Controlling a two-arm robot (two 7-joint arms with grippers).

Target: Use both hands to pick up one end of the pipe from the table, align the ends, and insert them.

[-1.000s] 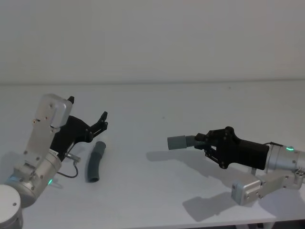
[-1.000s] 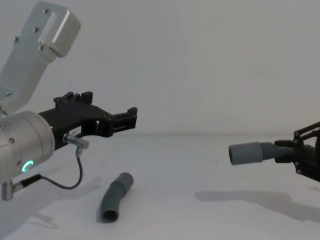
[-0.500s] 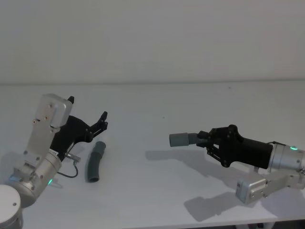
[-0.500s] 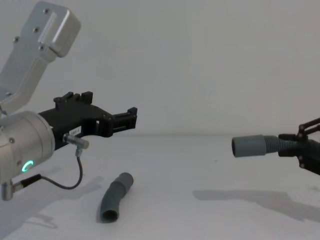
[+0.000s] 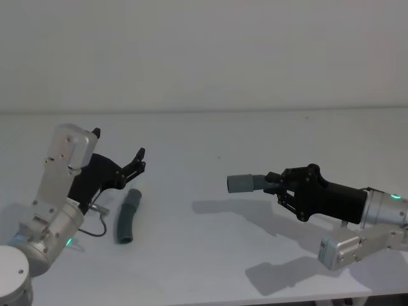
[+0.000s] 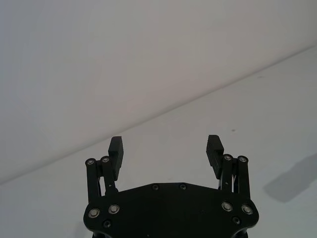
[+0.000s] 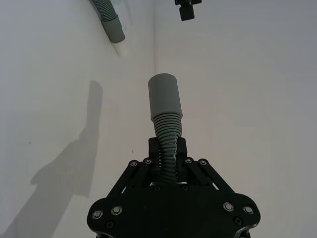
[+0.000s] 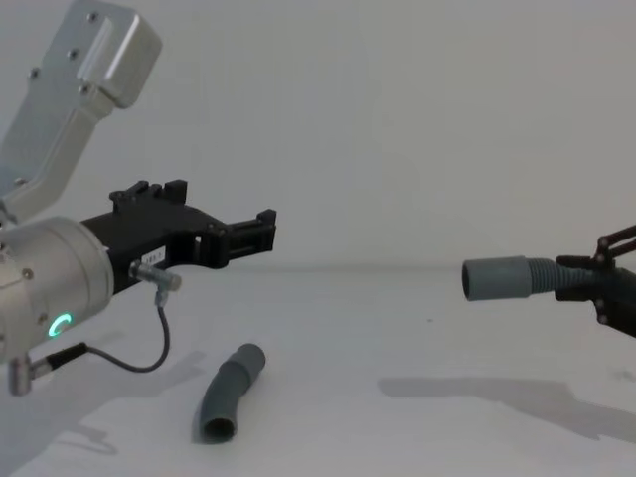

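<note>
Right gripper (image 5: 271,183), clamping first hose (image 5: 241,183), is lifting further; left gripper (image 6: 165,148), wide open, empty, is hovering; second hose (image 5: 125,217) lying below its jaws, ungrasped.

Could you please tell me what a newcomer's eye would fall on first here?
The right gripper, at right, holds a ribbed grey hose piece in the air, its wide cuff aimed leftward. At left, the open left gripper hovers above the second hose piece, lying curved on the white table.
</note>
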